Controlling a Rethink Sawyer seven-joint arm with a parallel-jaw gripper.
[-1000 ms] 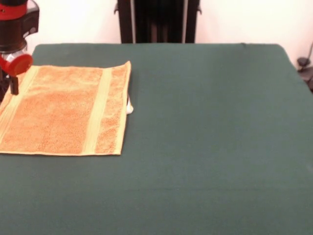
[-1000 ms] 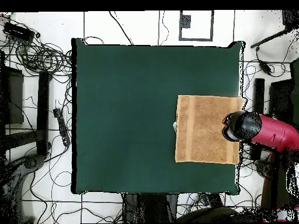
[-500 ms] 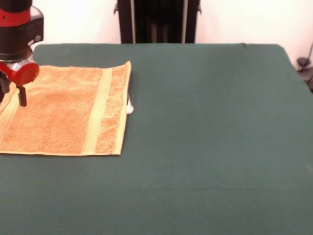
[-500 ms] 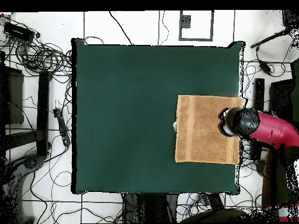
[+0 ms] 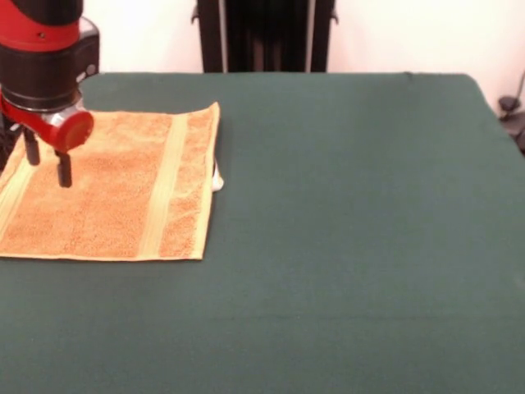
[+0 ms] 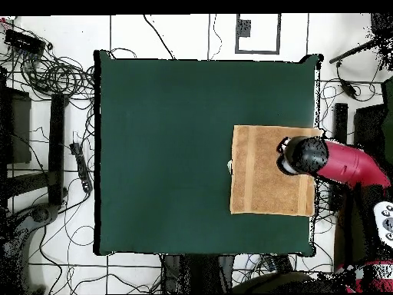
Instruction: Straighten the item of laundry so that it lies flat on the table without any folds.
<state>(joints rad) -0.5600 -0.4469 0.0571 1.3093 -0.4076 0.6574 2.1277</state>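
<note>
The golden-orange towel (image 5: 115, 185) lies spread flat at the left of the green table (image 5: 344, 205), with paler bands near two edges and a small white tag (image 5: 217, 182) at its right edge. In the overhead view the towel (image 6: 265, 173) lies by the right edge of the table (image 6: 169, 138). My gripper (image 5: 47, 160) hangs just above the towel's left part, open and empty, with both black fingers apart. From overhead the gripper (image 6: 295, 156) covers the towel's right upper part.
The robot's black pedestal (image 5: 264, 33) stands behind the table's far edge. Cables (image 6: 46, 73) and stands lie on the floor around the table. The towel's outer edge runs close to the table's right edge (image 6: 316, 154) in the overhead view.
My gripper has moved from the towel's outer edge inward over the towel, rightward in the front view. Both fingers now show. The towel has not moved.
</note>
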